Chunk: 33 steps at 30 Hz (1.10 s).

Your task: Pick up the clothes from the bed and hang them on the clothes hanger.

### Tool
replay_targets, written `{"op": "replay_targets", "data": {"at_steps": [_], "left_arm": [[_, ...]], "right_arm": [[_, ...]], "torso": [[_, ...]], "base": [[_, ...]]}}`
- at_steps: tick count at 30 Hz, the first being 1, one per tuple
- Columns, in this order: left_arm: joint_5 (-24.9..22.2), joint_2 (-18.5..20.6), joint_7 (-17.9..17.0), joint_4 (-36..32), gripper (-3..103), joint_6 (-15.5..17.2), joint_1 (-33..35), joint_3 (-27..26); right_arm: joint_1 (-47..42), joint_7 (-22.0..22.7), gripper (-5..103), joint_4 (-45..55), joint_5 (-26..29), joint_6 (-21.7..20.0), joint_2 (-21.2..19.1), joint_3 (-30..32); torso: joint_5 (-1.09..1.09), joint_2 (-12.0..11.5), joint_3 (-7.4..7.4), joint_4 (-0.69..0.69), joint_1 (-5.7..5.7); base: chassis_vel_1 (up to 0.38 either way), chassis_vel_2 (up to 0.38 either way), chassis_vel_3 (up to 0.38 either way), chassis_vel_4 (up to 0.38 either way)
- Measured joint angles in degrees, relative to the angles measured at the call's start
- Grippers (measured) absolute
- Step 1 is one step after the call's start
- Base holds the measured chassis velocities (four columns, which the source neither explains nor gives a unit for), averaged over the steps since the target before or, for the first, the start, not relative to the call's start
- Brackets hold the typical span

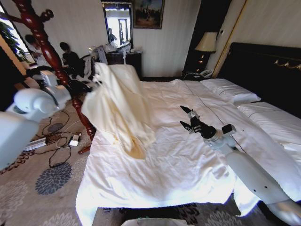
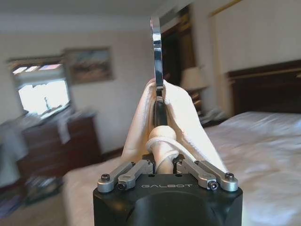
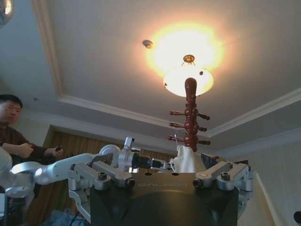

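The bed (image 1: 178, 155) lies bare below; beside it stands the wooden coat stand (image 1: 44, 35). The cream garment (image 1: 120, 108) hangs on the clothes hanger (image 2: 157, 52) — my left gripper (image 2: 165, 162) pinching its collar. My right gripper (image 1: 187, 118) hovers spread above the duvet. I should lift steadily, keeping the hook upright toward a peg.

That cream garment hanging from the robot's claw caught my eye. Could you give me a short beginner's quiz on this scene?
1. True or false: the cream garment lies flat on the bed.
2. Which claw grips the garment? A) left claw B) right claw
3. Fill in: the right claw hovers open above the ____.

Key:
1. False; it hangs in the air, on the black hanger.
2. A.
3. Bed.
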Motion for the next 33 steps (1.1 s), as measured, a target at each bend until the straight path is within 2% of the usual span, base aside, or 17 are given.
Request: {"op": "replay_targets", "data": {"at_steps": [2,5,7,8,10,13,14,16,18,25,33], "left_arm": [[-1.00,-0.36,-1.23,4.22,15,3.53,-5.09,2.68],[-1.74,-0.88,-1.55,6.56,15,4.99,-8.10,3.98],[-2.95,-2.36,-1.64,11.89,15,7.05,-15.08,7.71],[-3.07,-3.10,-1.34,14.70,15,7.37,-18.30,10.08],[-3.13,-3.49,-1.12,16.20,15,7.52,-20.05,11.47],[-3.43,-6.07,0.89,24.50,15,8.24,-29.75,20.06],[-3.43,-6.07,0.89,24.50,15,8.24,-29.75,20.06],[-3.11,-8.62,2.14,30.18,15,8.62,-36.66,24.69],[-2.62,-10.70,3.17,34.40,15,8.86,-41.05,26.93],[-1.66,-14.31,5.83,42.55,15,9.28,-48.58,31.36],[-1.27,-16.00,4.93,47.89,15,11.02,-51.44,31.64]], "right_arm": [[-0.39,-0.21,100,0.77,-0.14,0.00,-0.48,0.02],[-0.44,-0.33,100,1.02,-0.17,0.00,-0.80,0.04],[-0.51,-0.66,100,1.18,-0.19,0.00,-1.32,0.13],[-0.58,-0.88,100,1.18,-0.23,0.00,-1.48,0.21],[-0.62,-1.02,100,1.19,-0.25,0.00,-1.56,0.26],[-0.66,-1.38,100,1.16,-0.39,0.00,-1.73,0.33],[-0.66,-1.38,100,1.16,-0.39,0.00,-1.73,0.33],[-0.67,-1.59,100,1.13,-0.44,0.00,-1.73,0.46],[-0.88,-1.89,100,1.06,-0.60,0.00,-1.76,0.74],[-1.69,-2.83,100,0.90,-0.74,0.09,-2.30,1.99],[-1.97,-3.76,100,0.94,-0.91,0.11,-2.64,2.56]], "torso": [[-0.01,0.00,0.00,0.02,0.00],[-0.02,0.00,0.00,-0.01,0.00],[0.03,0.00,-0.01,-0.01,0.00],[0.03,0.00,-0.01,-0.01,0.00],[0.01,0.00,-0.01,-0.01,0.00],[-0.02,0.00,0.00,0.00,0.01],[-0.02,0.00,0.00,0.00,0.01],[0.01,0.00,0.00,0.00,0.02],[0.04,0.00,-0.01,-0.01,0.00],[0.02,0.00,0.00,0.00,0.01],[0.01,0.00,0.00,0.00,0.00]], "base": [[0.000,0.000,0.000,0.000],[0.000,0.000,0.000,0.000],[0.000,0.000,0.000,0.000],[0.000,0.000,0.000,0.000],[0.000,0.000,0.000,0.000],[0.000,0.000,0.000,0.000],[0.000,0.000,0.000,0.000],[0.000,0.000,0.000,0.000],[0.000,0.000,0.000,0.000],[0.000,0.000,0.000,0.000],[0.000,0.000,0.000,0.000]]}}
